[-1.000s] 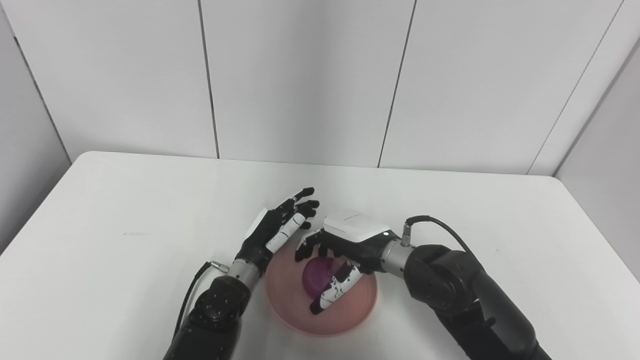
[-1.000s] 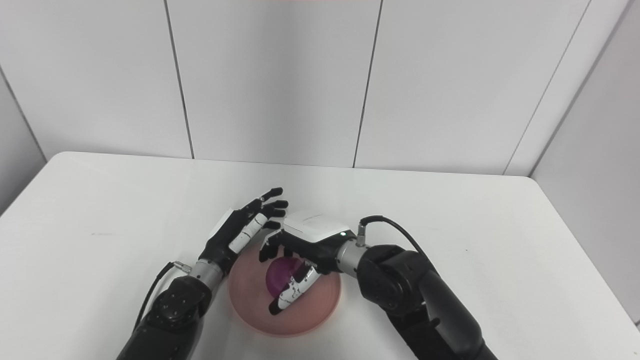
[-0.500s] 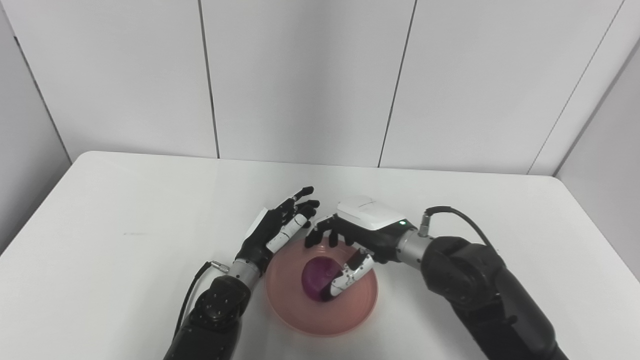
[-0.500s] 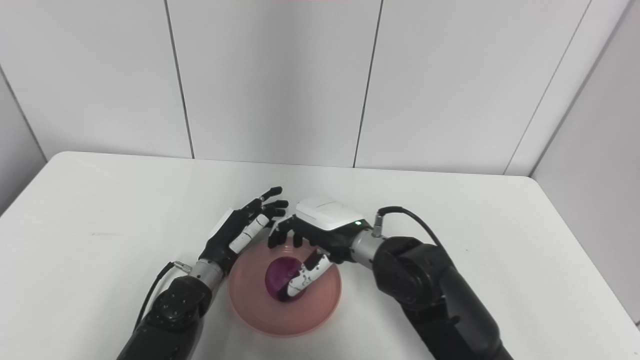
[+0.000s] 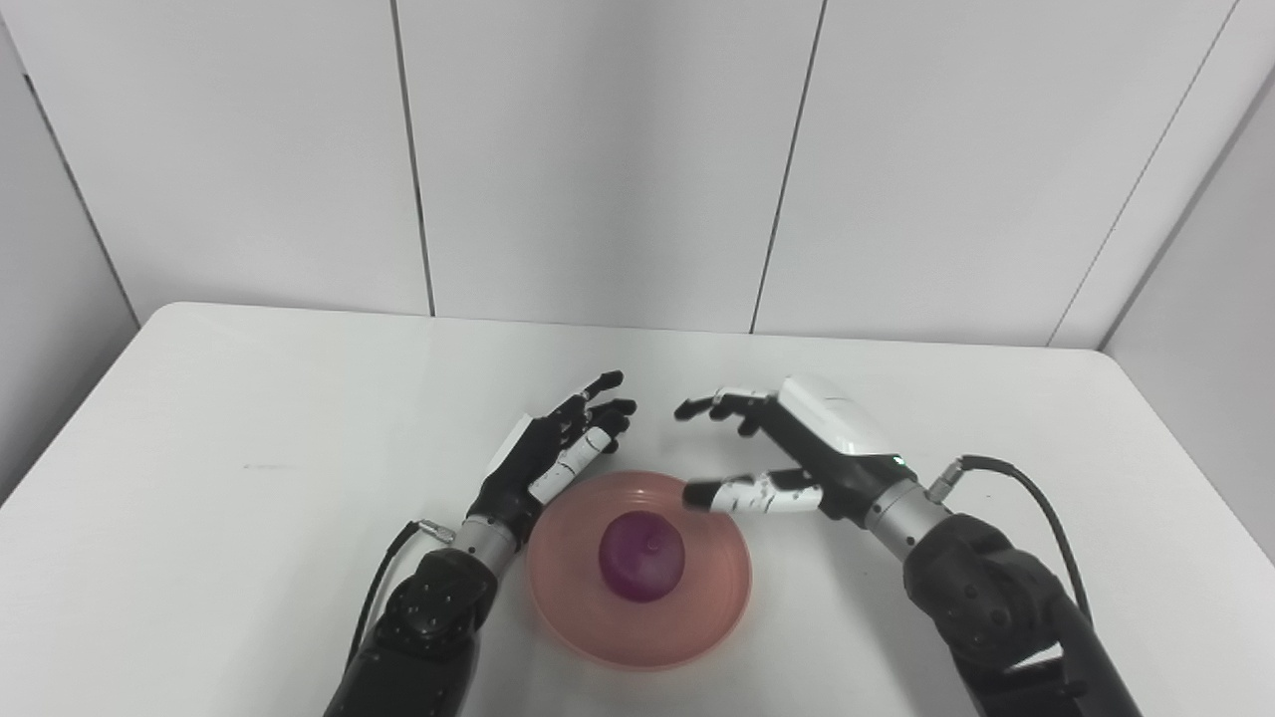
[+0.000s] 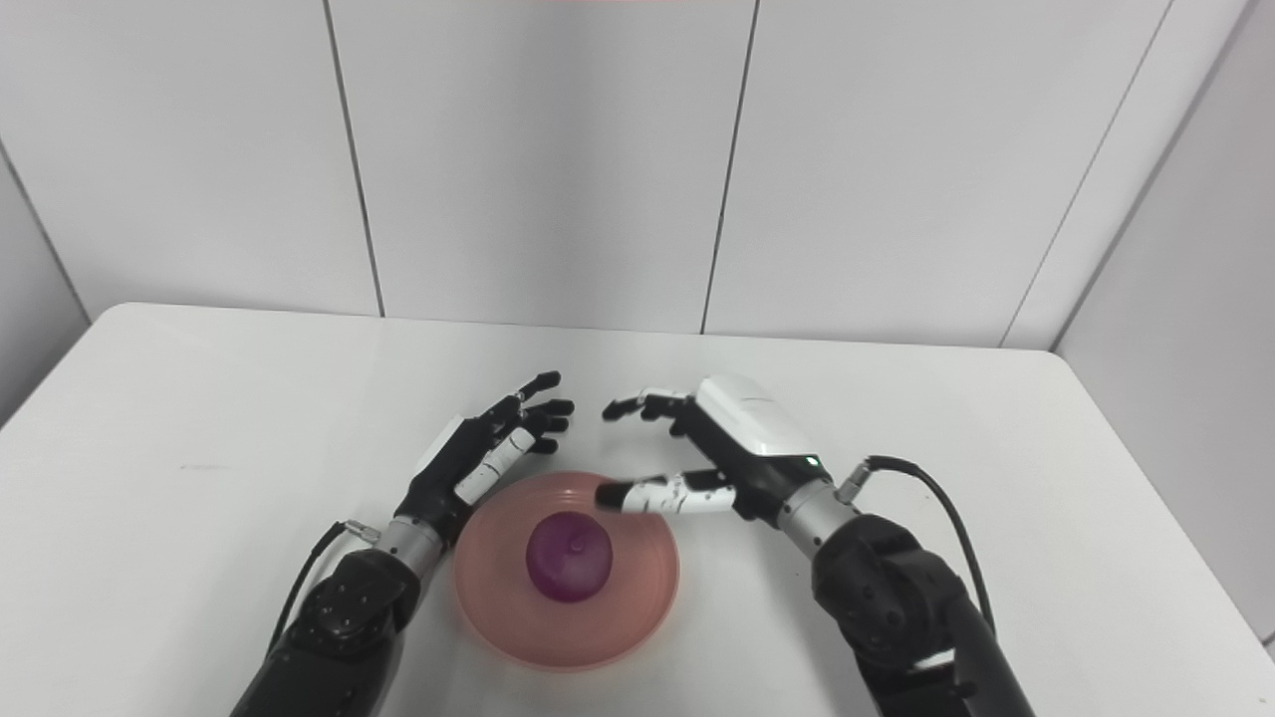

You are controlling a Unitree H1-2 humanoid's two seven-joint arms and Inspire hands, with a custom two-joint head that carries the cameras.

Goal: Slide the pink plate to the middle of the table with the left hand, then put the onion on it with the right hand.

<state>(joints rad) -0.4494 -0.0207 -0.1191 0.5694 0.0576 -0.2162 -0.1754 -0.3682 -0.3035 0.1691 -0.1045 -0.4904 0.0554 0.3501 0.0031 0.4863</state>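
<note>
The onion [image 5: 641, 556] is a round, deep purple bulb with a glossy skin and a small nub showing on its upper face. It sits alone in the middle of the pink plate [image 5: 571, 607], touched by neither hand. The plate is a shallow round dish of a salmon-pink tone with a slightly raised rim; it lies flat on the white worktop [image 5: 249, 498], near the front edge and roughly midway between the worktop's two sides. Nothing else is in the plate.

The left hand [image 5: 546, 455] lies just beyond the plate's left rear rim, palm turned inward, its fingers [image 5: 598, 386] stretched out and slightly apart, holding nothing. Whether its wrist touches the rim cannot be told.

The right hand [image 5: 797, 453] hovers at the plate's right rear side, spread wide and empty: its fingers [image 5: 712, 405] point left above the worktop behind the plate, while the thumb reaches over the plate's rear rim, clear of the onion.
</note>
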